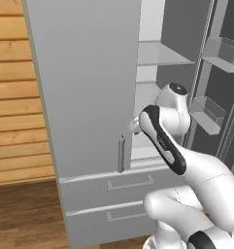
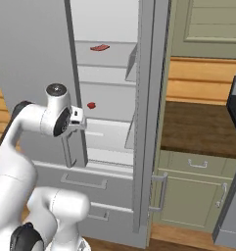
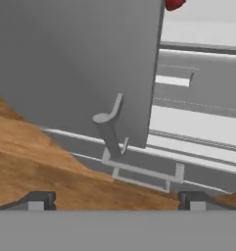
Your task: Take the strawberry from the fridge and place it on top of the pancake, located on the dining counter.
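Wide-open and empty, the jaws of the gripper (image 3: 117,200) hang just outside the fridge (image 2: 41,59), beside its closed left door. Further right, the strawberry (image 2: 91,105) sits on a middle shelf inside. It is likely light, soft and easily bruised, best pinched gently across its widest part.

Even, flat rendered light, no glare; the fridge (image 2: 114,29) interior is brightest, and the hand view looks softly blurred.
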Tool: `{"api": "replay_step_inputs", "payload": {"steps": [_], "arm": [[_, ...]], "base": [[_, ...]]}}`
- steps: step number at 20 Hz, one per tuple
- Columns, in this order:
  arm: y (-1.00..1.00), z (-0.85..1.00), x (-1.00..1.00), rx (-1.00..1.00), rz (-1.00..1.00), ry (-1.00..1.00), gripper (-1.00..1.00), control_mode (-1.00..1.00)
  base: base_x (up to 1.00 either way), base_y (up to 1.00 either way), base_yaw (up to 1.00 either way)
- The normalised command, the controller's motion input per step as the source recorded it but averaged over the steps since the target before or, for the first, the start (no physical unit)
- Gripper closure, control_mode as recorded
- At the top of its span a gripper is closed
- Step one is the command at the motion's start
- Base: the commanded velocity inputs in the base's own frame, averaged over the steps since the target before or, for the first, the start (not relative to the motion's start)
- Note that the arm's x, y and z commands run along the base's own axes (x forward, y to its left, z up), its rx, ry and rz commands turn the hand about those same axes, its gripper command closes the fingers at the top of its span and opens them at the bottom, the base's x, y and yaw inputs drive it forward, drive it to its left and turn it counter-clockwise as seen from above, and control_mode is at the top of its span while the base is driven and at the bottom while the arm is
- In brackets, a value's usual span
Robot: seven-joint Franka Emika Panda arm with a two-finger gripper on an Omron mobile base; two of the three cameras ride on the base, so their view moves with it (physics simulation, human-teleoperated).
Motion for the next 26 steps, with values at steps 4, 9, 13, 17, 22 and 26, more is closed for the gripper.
{"api": "replay_step_inputs", "payload": {"steps": [4, 9, 13, 17, 22, 26], "arm": [[0.56, -0.02, 0.53, 0.0, -0.59, 0.0, -1.0, -1.0], [0.59, -0.05, 0.71, -0.09, -0.37, 0.03, -1.0, -1.0], [0.09, -0.47, 0.74, 0.0, -0.11, -0.01, -1.0, -1.0], [-0.14, -0.63, 0.45, 0.0, 0.0, 0.18, -1.0, -1.0], [-0.01, -0.43, 0.22, 0.0, 0.0, 0.1, -1.0, -1.0], [0.04, -0.19, 0.07, 0.0, 0.0, 0.0, -1.0, -1.0]], "base": [[0.0, 0.0, 0.0], [0.0, 0.0, 0.0], [0.0, 0.0, 0.0], [0.0, 0.0, 0.0], [0.0, 0.0, 0.0], [0.0, 0.0, 0.0]]}}
